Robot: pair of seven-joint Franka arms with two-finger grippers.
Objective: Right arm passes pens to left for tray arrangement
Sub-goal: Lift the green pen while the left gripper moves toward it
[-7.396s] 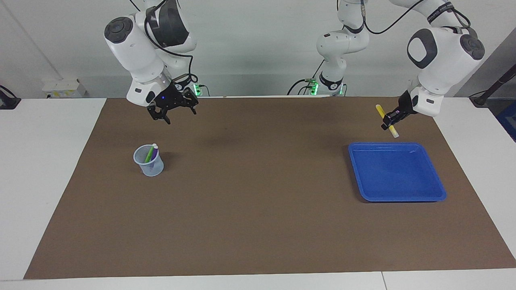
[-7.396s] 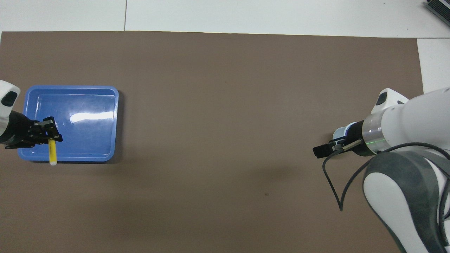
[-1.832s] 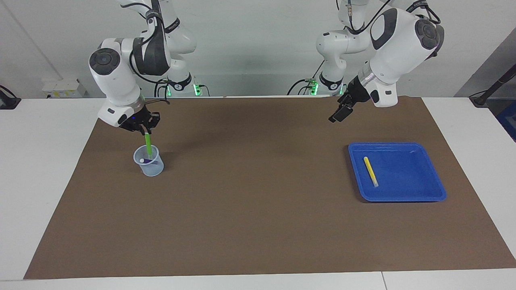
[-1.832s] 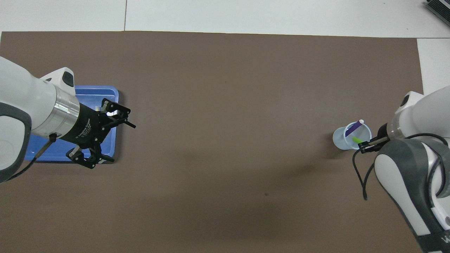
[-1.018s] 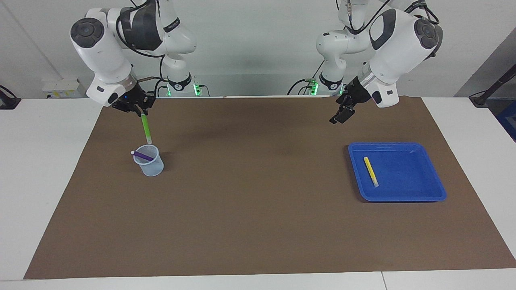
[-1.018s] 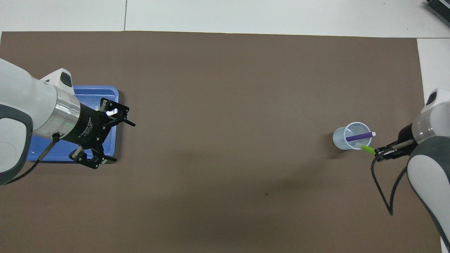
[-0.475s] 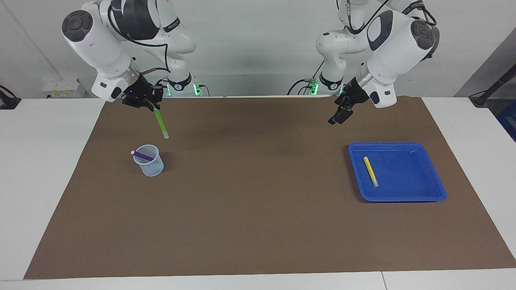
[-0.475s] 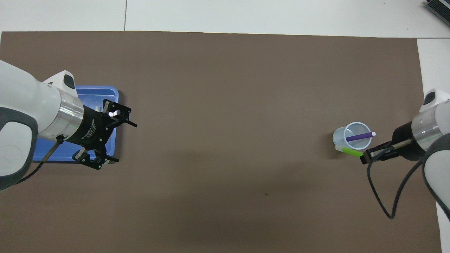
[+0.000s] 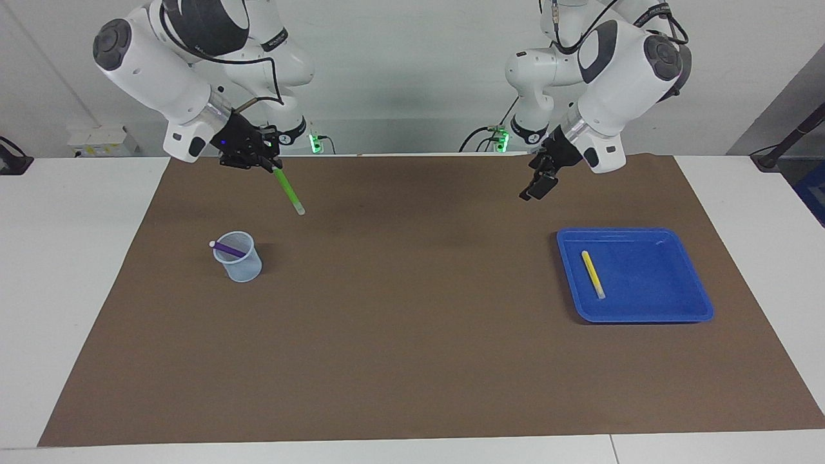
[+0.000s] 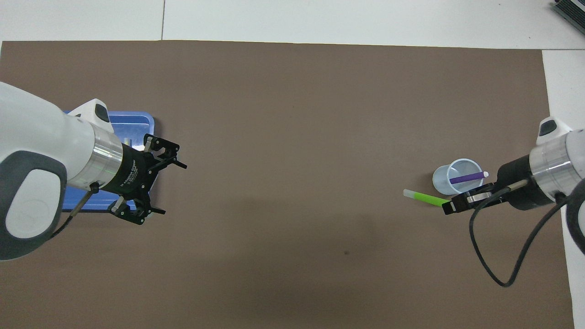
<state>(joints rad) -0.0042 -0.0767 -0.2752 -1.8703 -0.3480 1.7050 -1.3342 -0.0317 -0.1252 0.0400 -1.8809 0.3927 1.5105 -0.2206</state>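
Overhead, the right arm's black linkage gripper (image 9: 267, 165) hangs over the brown mat, fingers clenched on a slim green pen (image 9: 288, 190). Farther out stands the translucent cup (image 9: 239, 258) holding a purple pen (image 9: 225, 247). Toward the left arm's end from that cup, the left gripper (image 9: 536, 187) hovers, fingers released, near the blue plastic tray (image 9: 677, 312) containing a yellow pen (image 9: 593, 274).

The right gripper (image 9: 267, 162) hangs in the air over the brown mat (image 9: 412, 361) on the surface, clamped on the top end of the green pen (image 9: 287, 189), which slants down and away from it. Below that gripper stands the translucent cup (image 9: 239, 259) with the purple pen (image 9: 225, 247) leaning in it. The left gripper (image 9: 534, 189) hovers, jaws apart, above the mat; the blue tray (image 9: 651, 312) lies below and to the side of it, the yellow pen (image 9: 593, 274) flat inside.
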